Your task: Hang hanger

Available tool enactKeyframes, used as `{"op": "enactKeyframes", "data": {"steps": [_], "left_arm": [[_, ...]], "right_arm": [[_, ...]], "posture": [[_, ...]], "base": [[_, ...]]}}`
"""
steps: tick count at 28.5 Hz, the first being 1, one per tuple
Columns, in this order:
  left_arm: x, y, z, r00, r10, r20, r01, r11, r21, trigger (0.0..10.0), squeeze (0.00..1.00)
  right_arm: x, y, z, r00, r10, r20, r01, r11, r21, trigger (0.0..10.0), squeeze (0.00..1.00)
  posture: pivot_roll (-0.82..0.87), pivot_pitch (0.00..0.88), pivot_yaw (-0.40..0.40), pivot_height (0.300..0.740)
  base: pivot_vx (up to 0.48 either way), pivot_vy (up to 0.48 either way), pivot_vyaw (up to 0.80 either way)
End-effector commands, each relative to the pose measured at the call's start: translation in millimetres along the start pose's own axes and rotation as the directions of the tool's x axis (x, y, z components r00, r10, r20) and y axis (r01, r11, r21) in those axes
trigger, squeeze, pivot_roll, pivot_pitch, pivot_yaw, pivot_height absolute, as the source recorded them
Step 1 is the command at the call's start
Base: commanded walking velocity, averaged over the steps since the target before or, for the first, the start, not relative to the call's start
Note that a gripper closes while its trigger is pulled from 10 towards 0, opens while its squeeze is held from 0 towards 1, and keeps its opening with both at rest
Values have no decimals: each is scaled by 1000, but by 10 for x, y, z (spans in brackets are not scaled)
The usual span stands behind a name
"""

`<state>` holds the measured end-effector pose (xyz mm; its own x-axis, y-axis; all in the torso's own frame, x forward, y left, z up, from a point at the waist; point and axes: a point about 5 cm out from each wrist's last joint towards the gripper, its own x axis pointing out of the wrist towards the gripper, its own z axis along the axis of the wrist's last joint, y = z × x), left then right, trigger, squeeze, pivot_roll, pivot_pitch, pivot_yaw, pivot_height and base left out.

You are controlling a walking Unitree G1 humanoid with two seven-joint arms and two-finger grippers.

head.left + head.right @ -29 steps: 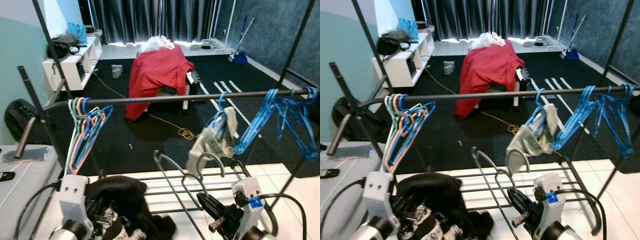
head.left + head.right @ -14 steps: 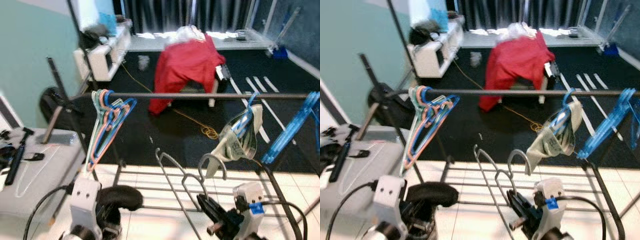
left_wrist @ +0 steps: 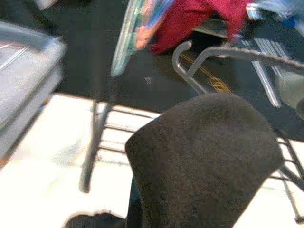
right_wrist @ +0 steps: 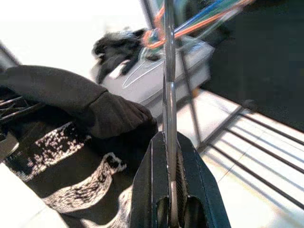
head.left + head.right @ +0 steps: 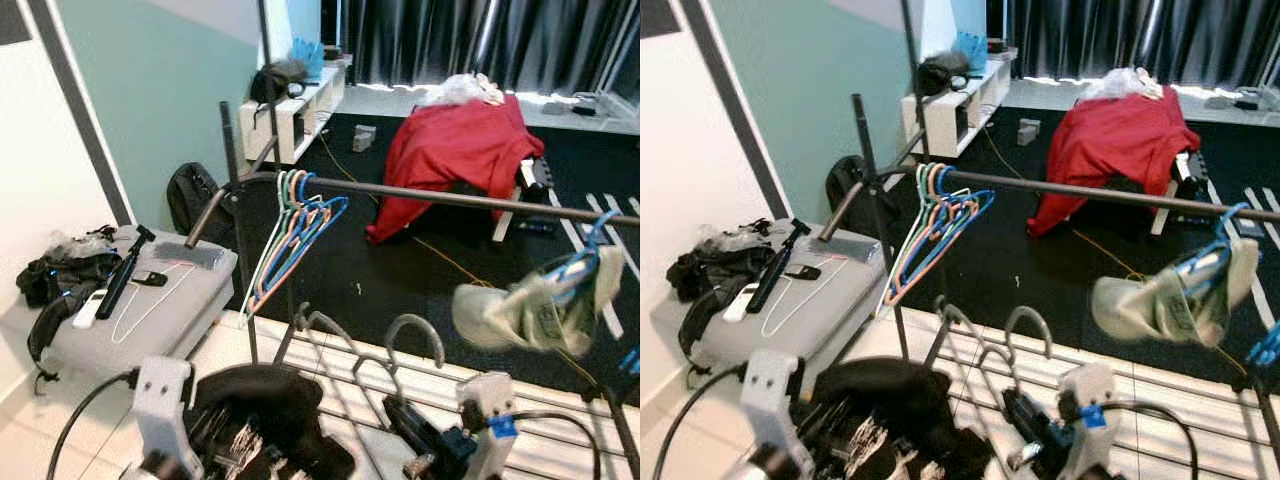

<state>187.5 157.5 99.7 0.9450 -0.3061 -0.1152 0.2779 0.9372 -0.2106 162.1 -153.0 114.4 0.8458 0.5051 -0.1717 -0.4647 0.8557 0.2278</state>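
Grey metal hanger (image 5: pixel 345 355) sits low in front of me, clenched in my right end effector (image 5: pixel 415 452), below the rail (image 5: pixel 450 198) with coloured hangers (image 5: pixel 290 235). Left end effector (image 5: pixel 215 440) carries a dark garment (image 5: pixel 265 400); its grip I cannot tell.

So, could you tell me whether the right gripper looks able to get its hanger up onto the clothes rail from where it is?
Probably yes: the right gripper, shut on the metal hanger, sits below a bare stretch of rail between the colored hangers and the garment.
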Motion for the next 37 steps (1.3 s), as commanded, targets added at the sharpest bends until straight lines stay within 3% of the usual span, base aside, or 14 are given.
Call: {"op": "enactKeyframes", "data": {"steps": [1,16,37], "left_arm": [[17,9,46,1000,-3,26,4,1000,-16,10000,0],[43,22,121,998,-16,60,20,998,-65,10000,0],[124,24,137,999,-37,40,39,997,-60,10000,0]], "right_arm": [[11,28,22,1000,18,14,-18,1000,-1,10000,0],[-4,48,69,999,45,29,-45,999,6,10000,0],[44,40,100,998,43,39,-43,999,-1,10000,0]], "posture": [[-62,0,-18,740],[-56,0,-23,740],[-46,0,-27,740]], "base": [[0,0,638],[0,0,639],[0,0,635]]}}
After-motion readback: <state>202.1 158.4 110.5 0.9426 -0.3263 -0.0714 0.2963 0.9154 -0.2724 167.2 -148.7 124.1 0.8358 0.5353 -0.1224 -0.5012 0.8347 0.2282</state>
